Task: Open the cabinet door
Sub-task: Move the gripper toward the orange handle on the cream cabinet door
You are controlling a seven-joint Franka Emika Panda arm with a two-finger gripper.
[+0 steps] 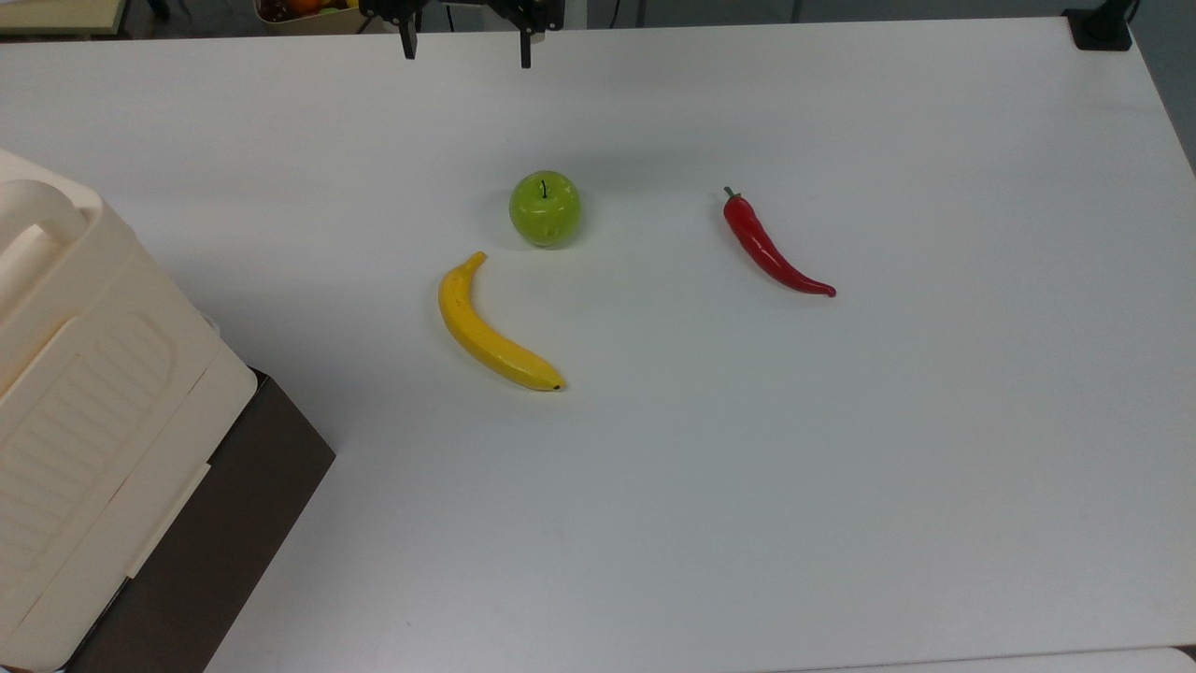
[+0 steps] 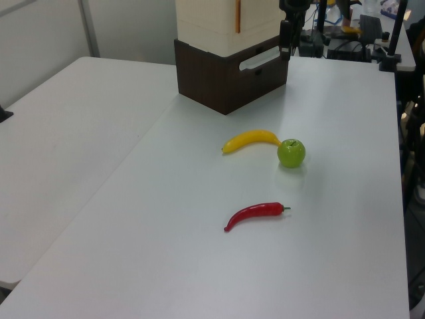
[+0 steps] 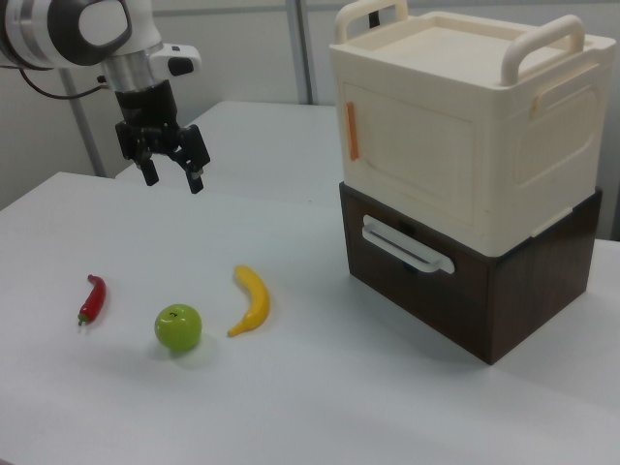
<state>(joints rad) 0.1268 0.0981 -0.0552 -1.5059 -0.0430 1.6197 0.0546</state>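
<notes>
Two handles atop cabinet (image 3: 465,165) in right view; gripper (image 3: 172,177) spread, empty

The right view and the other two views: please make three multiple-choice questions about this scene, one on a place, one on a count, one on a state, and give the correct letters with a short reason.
1. In the right view, what lies between the red chili pepper and the banana?
A. the green apple
B. the cabinet
C. the claw

2. How many food items lie on the white table?
A. two
B. three
C. five

3. What is the state of the claw?
A. shut on the banana
B. shut on the door
C. open, holding nothing

Answers:
1 A: the green apple sits between the red chili pepper and the banana.
2 B: apple, banana and pepper are the three on the white table.
3 C: the claw hangs above the table with its fingers apart, far from the cabinet door, which lies flush in the cabinet.
</notes>
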